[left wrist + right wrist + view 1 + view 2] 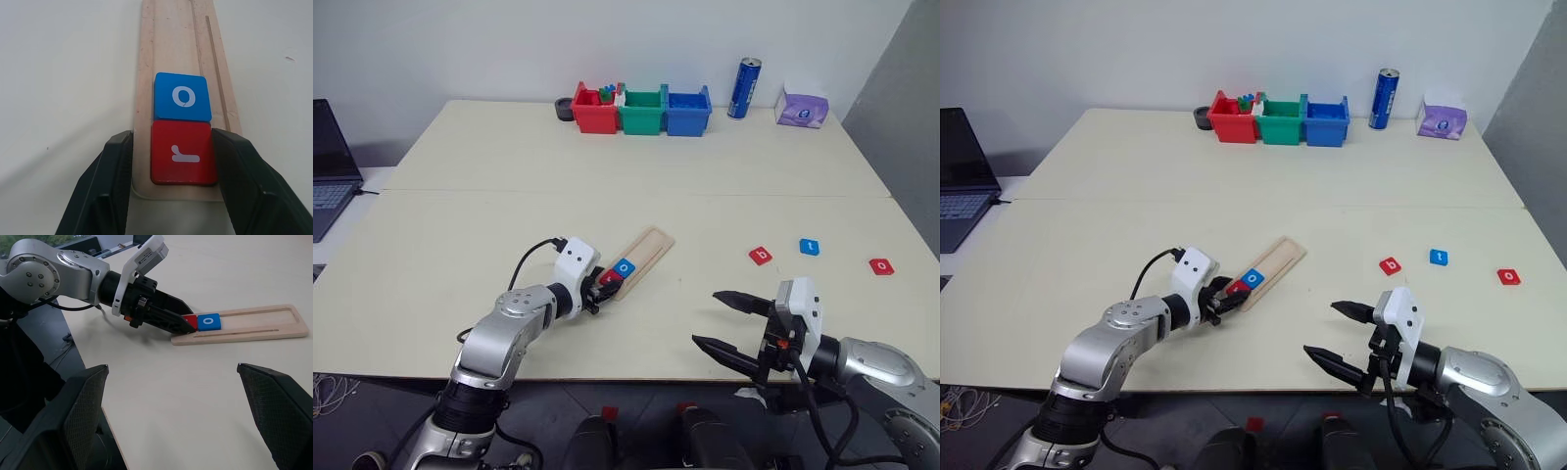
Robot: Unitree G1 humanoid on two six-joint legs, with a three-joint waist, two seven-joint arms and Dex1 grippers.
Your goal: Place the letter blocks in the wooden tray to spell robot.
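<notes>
The wooden tray (646,247) lies slantwise on the table near its front. At the tray's near end sit two letter blocks side by side: a red "r" (183,152) and, past it, a blue "o" (182,97). My left gripper (602,286) straddles the red "r" with its fingers slightly open; a strip of wood shows between one finger (117,161) and the tile. Three more letter blocks lie loose to the right: a red "b" (760,256), a blue "t" (810,247) and a red "o" (881,265). My right gripper (707,318) hangs wide open and holds nothing, above the front edge, right of the tray.
Red (594,110), green (642,112) and blue (688,112) bins stand in a row at the far edge. A blue can (744,88) and a purple tissue pack (801,108) are to their right. A laptop (328,166) sits off the table's left side.
</notes>
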